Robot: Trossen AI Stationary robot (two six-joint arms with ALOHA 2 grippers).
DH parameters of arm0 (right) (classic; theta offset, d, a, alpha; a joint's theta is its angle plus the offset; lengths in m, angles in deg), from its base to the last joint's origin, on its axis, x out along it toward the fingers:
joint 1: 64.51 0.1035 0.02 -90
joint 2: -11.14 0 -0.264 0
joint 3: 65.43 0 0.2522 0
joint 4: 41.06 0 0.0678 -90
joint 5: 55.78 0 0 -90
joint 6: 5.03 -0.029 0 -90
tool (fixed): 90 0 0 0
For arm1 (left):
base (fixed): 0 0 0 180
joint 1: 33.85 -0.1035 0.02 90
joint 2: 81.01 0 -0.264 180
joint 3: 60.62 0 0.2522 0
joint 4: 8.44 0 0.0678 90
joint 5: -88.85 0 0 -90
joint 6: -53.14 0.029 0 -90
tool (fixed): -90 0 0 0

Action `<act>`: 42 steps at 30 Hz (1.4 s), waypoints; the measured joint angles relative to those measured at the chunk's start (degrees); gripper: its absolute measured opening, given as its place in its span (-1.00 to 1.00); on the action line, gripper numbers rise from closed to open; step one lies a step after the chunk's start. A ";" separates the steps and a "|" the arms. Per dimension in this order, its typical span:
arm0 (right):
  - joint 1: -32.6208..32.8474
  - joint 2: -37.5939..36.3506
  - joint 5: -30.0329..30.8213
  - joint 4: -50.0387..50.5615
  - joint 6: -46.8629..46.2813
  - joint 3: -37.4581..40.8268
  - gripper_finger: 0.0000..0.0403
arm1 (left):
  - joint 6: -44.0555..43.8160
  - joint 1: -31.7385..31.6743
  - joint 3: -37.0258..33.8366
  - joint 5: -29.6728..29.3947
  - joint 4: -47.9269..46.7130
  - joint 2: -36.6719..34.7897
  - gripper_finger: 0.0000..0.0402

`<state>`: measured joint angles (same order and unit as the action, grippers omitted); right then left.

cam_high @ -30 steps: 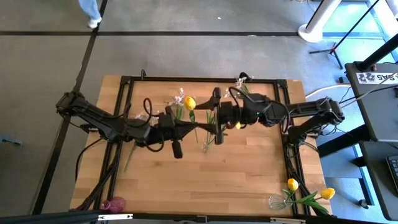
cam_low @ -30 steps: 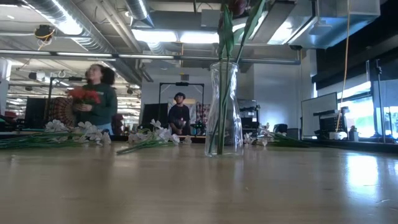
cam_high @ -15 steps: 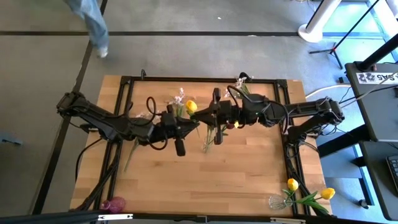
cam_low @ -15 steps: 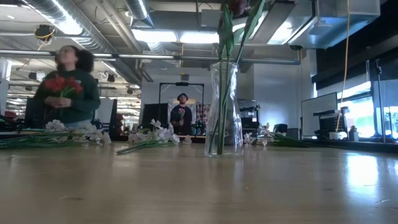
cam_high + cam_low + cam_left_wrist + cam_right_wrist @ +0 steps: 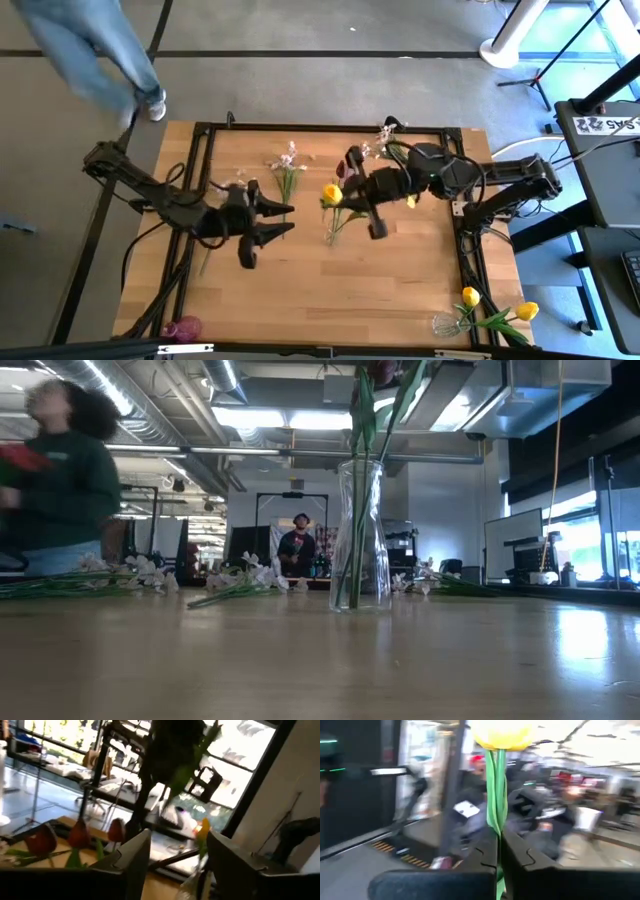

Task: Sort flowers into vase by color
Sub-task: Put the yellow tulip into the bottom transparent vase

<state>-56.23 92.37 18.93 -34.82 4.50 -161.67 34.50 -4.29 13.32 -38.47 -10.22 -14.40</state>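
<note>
left tool point(image 5: 283, 219) backed off empty, released; right tool point(image 5: 343, 195) seemingly clenches yellow tulip point(image 5: 332, 193) mid-table.

Seen from above, two robot arms reach over one wooden table point(image 5: 400, 290). Three yellow tulips are visible: one point(image 5: 332, 193) near the middle of the table and two point(image 5: 470, 296) at the front right corner. Two sprays of small white-pink blossoms point(image 5: 288, 160) lie along the far edge. From table height, one clear glass vase point(image 5: 360, 535) stands holding green stems. Three dark red tulips point(image 5: 80, 833) show in the left wrist view. Two people point(image 5: 55, 485) are in the room behind.
</note>
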 joint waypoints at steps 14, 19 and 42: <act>17.08 -16.93 -14.06 16.54 10.54 0.77 -0.99 | -2.80 0.03 -0.02 10.74 7.37 0.09 -0.03; 23.48 -24.72 -10.92 15.43 8.50 9.12 -0.99 | -1.55 -0.99 0.00 13.83 8.24 0.76 -0.03; 39.47 -32.52 -17.75 -2.18 -12.54 29.54 -1.00 | -3.78 -7.56 0.00 22.07 9.73 4.22 -0.03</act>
<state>-16.76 59.85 1.18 -37.00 -8.04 -132.12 30.72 -11.85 13.32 -16.40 -0.48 -10.18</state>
